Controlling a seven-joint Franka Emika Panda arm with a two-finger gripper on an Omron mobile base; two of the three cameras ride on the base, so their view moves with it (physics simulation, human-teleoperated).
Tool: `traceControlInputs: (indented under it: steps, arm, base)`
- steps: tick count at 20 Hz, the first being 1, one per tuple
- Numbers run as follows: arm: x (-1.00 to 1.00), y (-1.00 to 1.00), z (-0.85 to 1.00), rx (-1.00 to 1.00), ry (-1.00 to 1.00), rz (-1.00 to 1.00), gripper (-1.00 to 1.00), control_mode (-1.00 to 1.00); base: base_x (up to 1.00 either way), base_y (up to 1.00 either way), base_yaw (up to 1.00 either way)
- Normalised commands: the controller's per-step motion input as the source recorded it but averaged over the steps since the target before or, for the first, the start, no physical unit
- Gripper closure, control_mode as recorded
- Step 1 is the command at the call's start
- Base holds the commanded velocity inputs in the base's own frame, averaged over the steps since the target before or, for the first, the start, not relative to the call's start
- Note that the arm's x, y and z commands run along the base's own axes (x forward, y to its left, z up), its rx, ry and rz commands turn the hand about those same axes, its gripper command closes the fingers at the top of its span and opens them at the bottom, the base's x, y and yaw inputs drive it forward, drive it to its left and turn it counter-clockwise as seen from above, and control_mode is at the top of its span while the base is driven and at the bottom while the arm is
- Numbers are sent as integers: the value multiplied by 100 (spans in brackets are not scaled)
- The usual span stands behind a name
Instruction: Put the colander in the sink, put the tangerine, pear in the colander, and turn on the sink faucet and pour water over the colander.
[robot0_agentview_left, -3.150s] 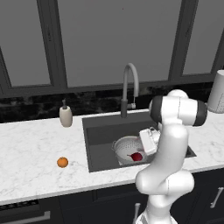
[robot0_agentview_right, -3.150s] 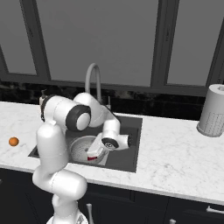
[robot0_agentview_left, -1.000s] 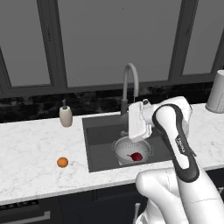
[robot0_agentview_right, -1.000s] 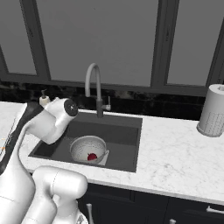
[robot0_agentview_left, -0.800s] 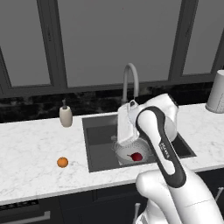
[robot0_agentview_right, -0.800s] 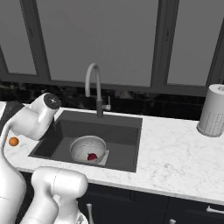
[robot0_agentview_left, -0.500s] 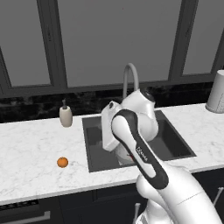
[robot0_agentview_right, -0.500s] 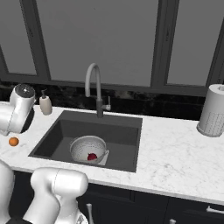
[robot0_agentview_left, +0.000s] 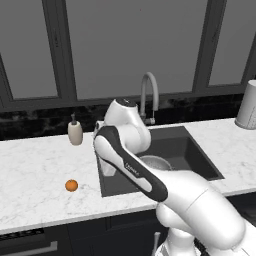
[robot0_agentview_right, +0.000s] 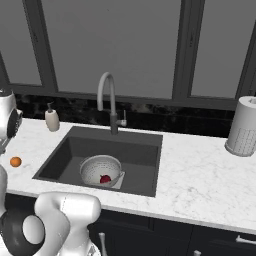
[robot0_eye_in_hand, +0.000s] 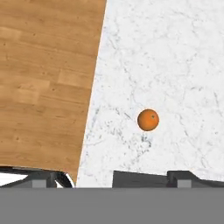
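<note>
Orange tangerine (robot0_eye_in_hand: 148, 120) sat on marble counter (robot0_eye_in_hand: 175, 52); I had gripper (robot0_agentview_left: 108, 165) spread wide, probably above it, nothing held.

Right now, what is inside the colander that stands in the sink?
In the right base view, the pear lies inside the colander, on its bottom, in the sink. The tangerine is not in it; it sits on the counter. Nothing visible covers the colander's inside.

The colander (robot0_agentview_right: 101, 170) sits in the sink (robot0_agentview_right: 140, 150) holding the pear (robot0_agentview_right: 105, 179); the tangerine (robot0_agentview_right: 15, 161) lies on the counter (robot0_agentview_right: 200, 175)
</note>
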Motion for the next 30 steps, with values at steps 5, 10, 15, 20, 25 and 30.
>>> traceControlInputs:
  steps: [5, 10, 15, 20, 25, 30]
  arm:
    - [9, 24, -33, -13, 13, 16, -100, -100]
    - [2, 1, -26, -4, 4, 31, -100, -100]
    - [0, 0, -23, -1, 0, 38, -100, -100]
    - [3, 8, -18, 0, 0, 36, -100, -100]
    - [7, 32, -13, 0, 0, 27, -100, -100]
    - [12, 39, -18, 0, 0, 18, -100, -100]
  base:
    - [0, 0, 0]
    - [0, 0, 0]
    - [0, 0, 0]
    - [0, 0, 0]
    - [0, 0, 0]
    - [0, 0, 0]
